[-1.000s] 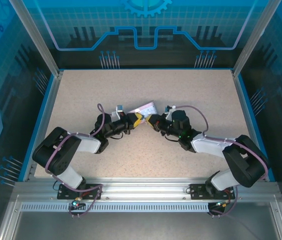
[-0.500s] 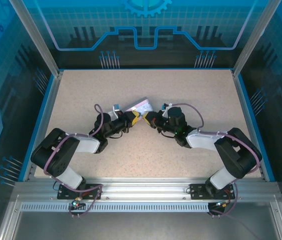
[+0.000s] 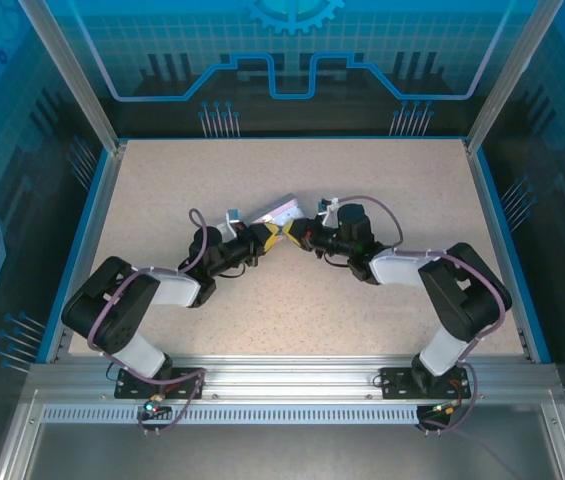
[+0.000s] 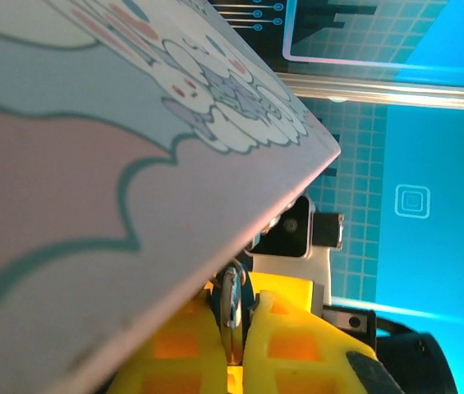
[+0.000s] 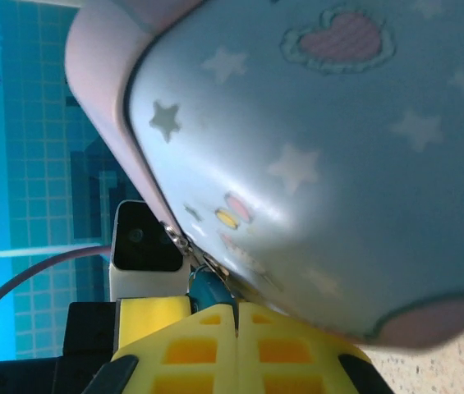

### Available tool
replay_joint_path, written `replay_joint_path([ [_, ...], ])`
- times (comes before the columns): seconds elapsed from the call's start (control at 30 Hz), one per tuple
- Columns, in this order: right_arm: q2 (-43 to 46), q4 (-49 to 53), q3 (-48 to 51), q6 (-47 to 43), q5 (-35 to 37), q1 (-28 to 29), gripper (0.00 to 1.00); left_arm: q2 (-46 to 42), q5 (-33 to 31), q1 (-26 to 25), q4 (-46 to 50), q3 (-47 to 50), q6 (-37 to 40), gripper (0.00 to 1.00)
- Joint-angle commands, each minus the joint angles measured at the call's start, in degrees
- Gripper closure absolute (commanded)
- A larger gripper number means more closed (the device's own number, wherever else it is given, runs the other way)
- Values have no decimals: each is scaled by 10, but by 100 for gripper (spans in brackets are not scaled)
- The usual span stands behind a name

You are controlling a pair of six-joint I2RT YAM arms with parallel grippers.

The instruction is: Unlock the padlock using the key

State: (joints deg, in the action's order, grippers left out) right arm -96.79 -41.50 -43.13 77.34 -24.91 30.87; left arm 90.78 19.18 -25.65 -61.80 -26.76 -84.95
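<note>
tin [image 5: 314,164]: smooth, glossy, printed sheet metal | left pincer [image 4: 233,320]: matt yellow plastic, grid-ribbed | key [image 4: 232,300]: bright bare metal | padlock [image 5: 207,289]: glossy blue body | bench [image 3: 382,175]: matt, speckled, fine-grained

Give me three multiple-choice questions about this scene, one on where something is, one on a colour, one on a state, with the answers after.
1. Where is the tin? A in the far left corner; B between the left gripper and right gripper; C by the right arm's base.
2. What colour are the fingers? A yellow; B red; C white.
3. How are the left gripper's jaws? A wide open; B shut on a thin metal piece; C gripping a cable.
Answers: B, the top view shows it between both arms' tips; A, both wrist views show yellow; B, the left wrist view shows metal pinched between them.
</note>
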Motion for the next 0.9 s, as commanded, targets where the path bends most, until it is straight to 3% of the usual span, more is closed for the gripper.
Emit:
replay_joint_path([
  [0.0,-29,-13,-31,-37,-34,4,100,-14,96,-26,-67,-1,9,100],
  [0.4,-26,-28,-30,13,-6,25,100,-15,64,-27,-48,9,11,100],
  [0.57,-14,-2,-27,7,-2,12,80,-21,33,-27,-20,21,18,100],
  [0.87,-3,16,-10,-7,-10,-4,60,-18,25,-24,3,15,28,100],
])
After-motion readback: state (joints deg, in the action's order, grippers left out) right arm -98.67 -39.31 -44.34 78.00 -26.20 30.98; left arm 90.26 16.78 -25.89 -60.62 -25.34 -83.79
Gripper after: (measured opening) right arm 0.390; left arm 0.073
